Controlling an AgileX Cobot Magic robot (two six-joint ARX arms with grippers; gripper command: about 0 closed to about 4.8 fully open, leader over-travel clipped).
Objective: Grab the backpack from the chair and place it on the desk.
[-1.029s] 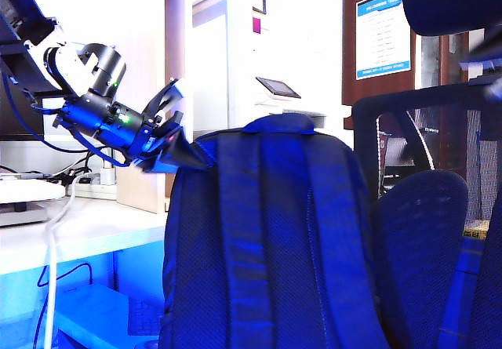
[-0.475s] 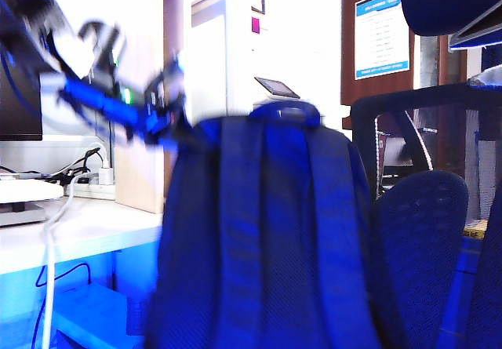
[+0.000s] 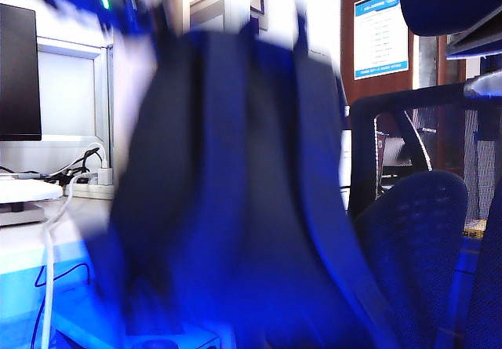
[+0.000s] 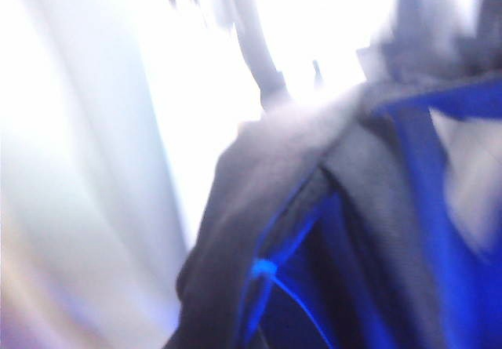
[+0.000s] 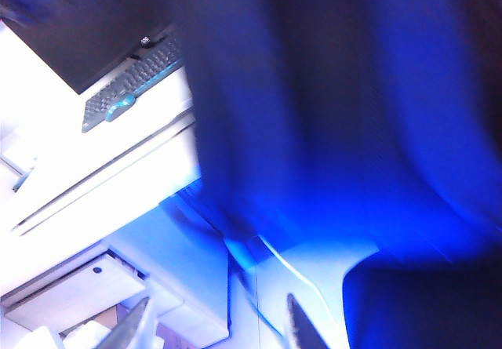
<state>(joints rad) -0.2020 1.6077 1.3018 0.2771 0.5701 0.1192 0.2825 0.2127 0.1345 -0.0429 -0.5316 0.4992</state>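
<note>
A large dark blue backpack fills the middle of the exterior view, smeared by motion blur. It hangs in the air in front of the chair, its top high in the frame and its lower part out of sight below the frame. Two wide shoulder straps run down its near face. It hangs over the near edge of the white desk, and whether any part touches the desk cannot be told.

The left gripper is a blue and dark blur at the top left of the exterior view, right at the backpack's upper left corner. Its jaws are closed almost completely. In the left wrist view, dark fabric with blue edging bunches up close to the camera, but the blur hides the fingers, so the grip itself cannot be made out.

The right gripper is seen only in its own wrist view. Its two fingers stand wide apart with nothing between them, hanging below the backpack's blue fabric.

The chair stands at the right, with a see-through mesh back, a rounded cushion and a bulky headrest. On the desk's left part sit a dark monitor, a keyboard and white cables.
</note>
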